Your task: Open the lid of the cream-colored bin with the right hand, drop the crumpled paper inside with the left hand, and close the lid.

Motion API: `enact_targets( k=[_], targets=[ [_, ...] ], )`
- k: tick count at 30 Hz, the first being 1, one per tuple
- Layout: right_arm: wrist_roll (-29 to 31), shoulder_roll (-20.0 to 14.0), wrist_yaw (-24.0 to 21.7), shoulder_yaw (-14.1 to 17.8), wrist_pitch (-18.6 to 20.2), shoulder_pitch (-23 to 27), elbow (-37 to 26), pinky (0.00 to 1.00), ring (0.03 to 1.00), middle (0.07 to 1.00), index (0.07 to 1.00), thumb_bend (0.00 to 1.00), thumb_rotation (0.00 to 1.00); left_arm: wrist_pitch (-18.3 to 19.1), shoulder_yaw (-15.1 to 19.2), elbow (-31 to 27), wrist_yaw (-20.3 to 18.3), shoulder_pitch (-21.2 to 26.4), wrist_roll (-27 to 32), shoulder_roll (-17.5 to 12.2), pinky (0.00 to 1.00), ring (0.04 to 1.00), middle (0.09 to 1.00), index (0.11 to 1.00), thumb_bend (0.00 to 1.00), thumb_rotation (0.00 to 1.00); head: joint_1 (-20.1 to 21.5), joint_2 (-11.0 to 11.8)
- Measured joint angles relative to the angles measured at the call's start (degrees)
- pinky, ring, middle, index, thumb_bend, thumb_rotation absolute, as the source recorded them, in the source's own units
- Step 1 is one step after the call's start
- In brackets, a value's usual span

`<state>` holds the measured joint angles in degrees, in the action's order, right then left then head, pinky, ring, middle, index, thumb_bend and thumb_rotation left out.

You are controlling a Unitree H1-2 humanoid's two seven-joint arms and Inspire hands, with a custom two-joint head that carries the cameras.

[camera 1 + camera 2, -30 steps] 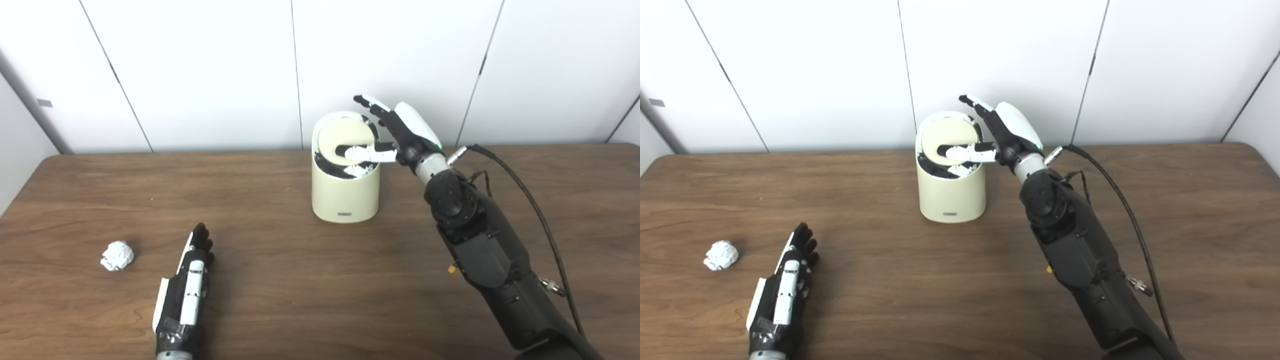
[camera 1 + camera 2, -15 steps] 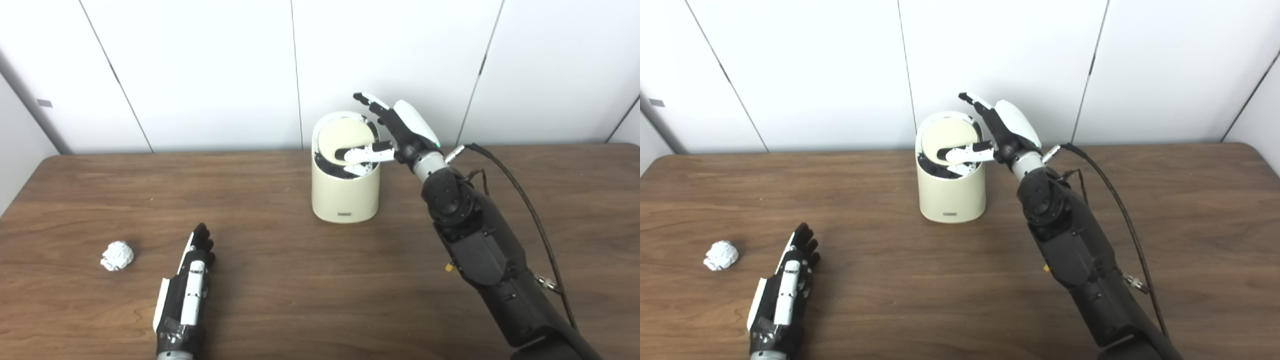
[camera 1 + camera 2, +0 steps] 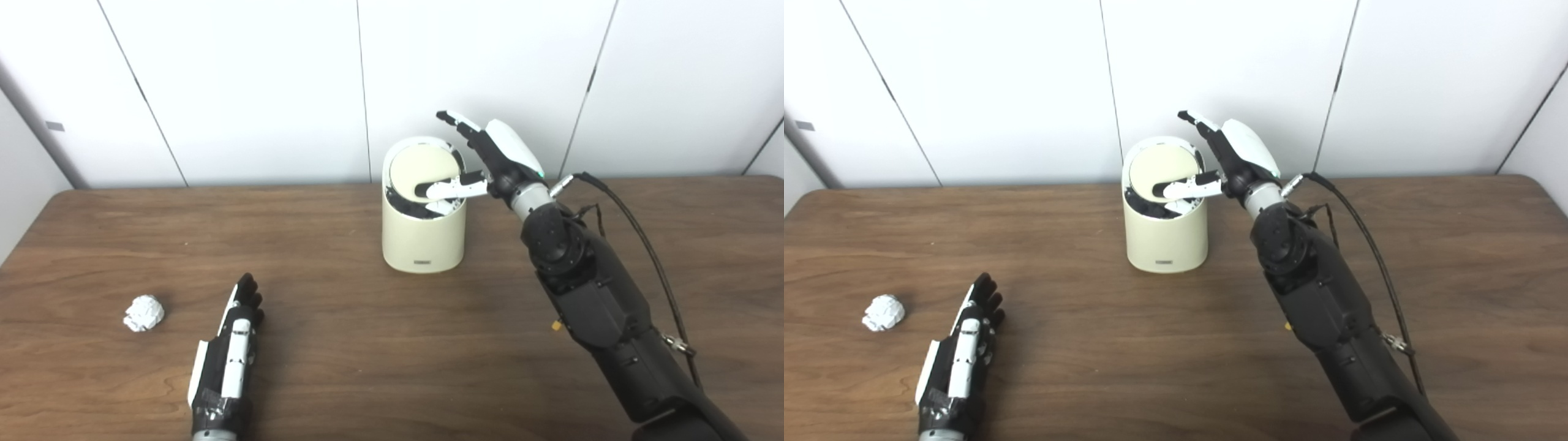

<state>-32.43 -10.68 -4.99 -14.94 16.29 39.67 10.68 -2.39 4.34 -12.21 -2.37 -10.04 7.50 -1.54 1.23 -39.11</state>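
Right hand (image 3: 484,160) sits at the cream bin (image 3: 421,236), centre frame, fingers spread, thumb pressing the shut lid (image 3: 422,173): opening step. Your left hand (image 3: 229,355) hovers empty, lower left. Next, fetch the crumpled paper (image 3: 144,313) beside it on the worktop (image 3: 367,343).

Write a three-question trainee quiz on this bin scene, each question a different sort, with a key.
1. True or false: the crumpled white paper ball lies on the brown wooden table, apart from the left hand.
2. Which hand touches the round cream lid of the cream-colored cylindrical bin? A left, B right, C neither.
3. Fill in: the lid is shut, with a dark ___ at its front.

Key: 1 true; 2 B; 3 rim.
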Motion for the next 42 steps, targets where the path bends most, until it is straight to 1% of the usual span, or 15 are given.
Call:
enact_targets(
  k=[4, 6, 9, 13, 18, 20, 23, 25, 28, 31, 33, 35, 39, 41, 42],
  targets=[
    [-0.9, 0.0, 0.6, -0.5, -0.1, 0.0, -0.3, 0.88, 0.921, 0.92, 0.902, 0.63, 0.3, 0.0, 0.0, 0.0, 0.0, -0.1, 0.0, 0.0, 1.0, 1.0, 1.0, 1.0, 0.32, 0.88, -0.1, -0.2],
    [-1.8, -0.1, 1.1, -1.0, -0.7, 0.0, -0.3, 0.9, 0.917, 0.91, 0.892, 0.67, 0.23, 0.0, 0.1, 0.0, 0.1, -0.1, 0.0, 0.0, 1.0, 1.0, 0.999, 0.996, 0.3, 0.88, -0.2, -0.3],
    [-2.2, -0.2, 2.4, -1.5, -1.8, 0.0, -0.3, 0.92, 0.919, 0.906, 0.886, 0.72, 0.19, 0.0, 0.2, -0.1, 0.2, -0.1, 0.0, 0.3, 1.0, 1.0, 1.0, 0.999, 0.29, 0.91, -0.3, -0.5],
    [-2.4, -0.2, 3.3, -2.0, -3.0, 0.0, -0.1, 0.93, 0.918, 0.903, 0.883, 0.77, 0.14, 0.2, 0.2, -0.4, 0.3, -0.3, 0.0, 0.4, 1.0, 1.0, 1.0, 1.0, 0.29, 0.92, -0.3, -0.5],
    [-2.6, -0.2, 4.3, -2.6, -3.5, 0.1, -0.2, 0.93, 0.92, 0.903, 0.883, 0.81, 0.09, 0.3, 0.2, -0.4, 0.3, -0.4, 0.0, 0.5, 1.0, 1.0, 0.995, 0.996, 0.29, 0.91, -0.5, -0.7],
    [-2.6, -0.2, 4.4, -2.7, -3.5, 0.1, -0.2, 0.94, 0.922, 0.905, 0.885, 0.81, 0.09, 0.3, 0.2, -0.4, 0.4, -0.4, 0.0, 0.5, 1.0, 1.0, 0.997, 0.994, 0.29, 0.91, -0.6, -0.7],
    [-2.6, -0.2, 4.4, -2.7, -3.5, 0.1, -0.2, 0.94, 0.924, 0.906, 0.886, 0.78, 0.13, 0.3, 0.1, -0.4, 0.5, -0.4, 0.0, 0.6, 1.0, 1.0, 1.0, 0.995, 0.29, 0.92, -0.6, -0.7],
    [-2.2, -0.1, 4.4, -2.5, -3.5, 0.0, -0.2, 0.92, 0.924, 0.908, 0.885, 0.75, 0.17, 0.3, 0.1, -0.4, 0.7, -0.4, 0.0, 0.6, 1.0, 1.0, 1.0, 0.997, 0.29, 0.92, -0.6, -0.7],
    [-1.1, 0.2, 4.2, -1.4, -3.1, -0.5, -0.3, 0.86, 0.925, 0.92, 0.894, 0.7, 0.28, 0.5, 0.0, -0.6, 0.8, -0.4, 0.0, 0.6, 1.0, 1.0, 1.0, 1.0, 0.3, 0.9, -0.6, -0.7],
    [-0.1, 0.9, 3.9, 0.1, -1.7, -1.2, -0.3, 0.84, 0.921, 0.924, 0.892, 0.65, 0.39, 0.7, -0.1, -0.7, 0.9, -0.4, -0.1, 0.5, 1.0, 1.0, 1.0, 1.0, 0.3, 0.89, -0.6, -0.6],
    [0.8, 1.4, 3.9, 1.3, -0.7, -1.7, -0.4, 0.84, 0.913, 0.922, 0.889, 0.65, 0.45, 0.7, -0.1, -0.7, 0.9, -0.5, -0.1, 0.5, 1.0, 1.0, 1.0, 1.0, 0.31, 0.88, -0.6, -0.6],
    [1.6, 2.1, 4.1, 2.5, -0.4, -2.1, -0.5, 0.83, 0.898, 0.91, 0.883, 0.67, 0.51, 0.7, -0.2, -0.7, 0.9, -0.5, -0.1, 0.5, 1.0, 1.0, 1.0, 1.0, 0.31, 0.84, -0.6, -0.6],
    [3.0, 3.9, 5.6, 4.6, -0.4, -2.2, -1.2, 0.8, 0.872, 0.892, 0.867, 0.68, 0.53, 0.5, -0.3, -0.7, 0.9, -0.6, -0.3, 0.4, 1.0, 1.0, 1.0, 0.998, 0.33, 0.83, -0.5, -0.7],
    [4.1, 4.9, 5.6, 5.4, 0.0, -2.0, -1.7, 0.81, 0.875, 0.888, 0.855, 0.67, 0.52, 0.5, -0.4, -0.7, 0.9, -0.6, -0.3, 0.4, 1.0, 1.0, 1.0, 0.998, 0.36, 0.79, -0.6, -0.6],
    [5.0, 5.7, 5.5, 6.3, 1.0, -2.0, -2.2, 0.81, 0.873, 0.884, 0.849, 0.65, 0.53, 0.5, -0.6, -0.7, 0.9, -0.6, -0.5, 0.4, 1.0, 1.0, 1.0, 0.998, 0.38, 0.76, -0.6, -0.6]
  ],
)
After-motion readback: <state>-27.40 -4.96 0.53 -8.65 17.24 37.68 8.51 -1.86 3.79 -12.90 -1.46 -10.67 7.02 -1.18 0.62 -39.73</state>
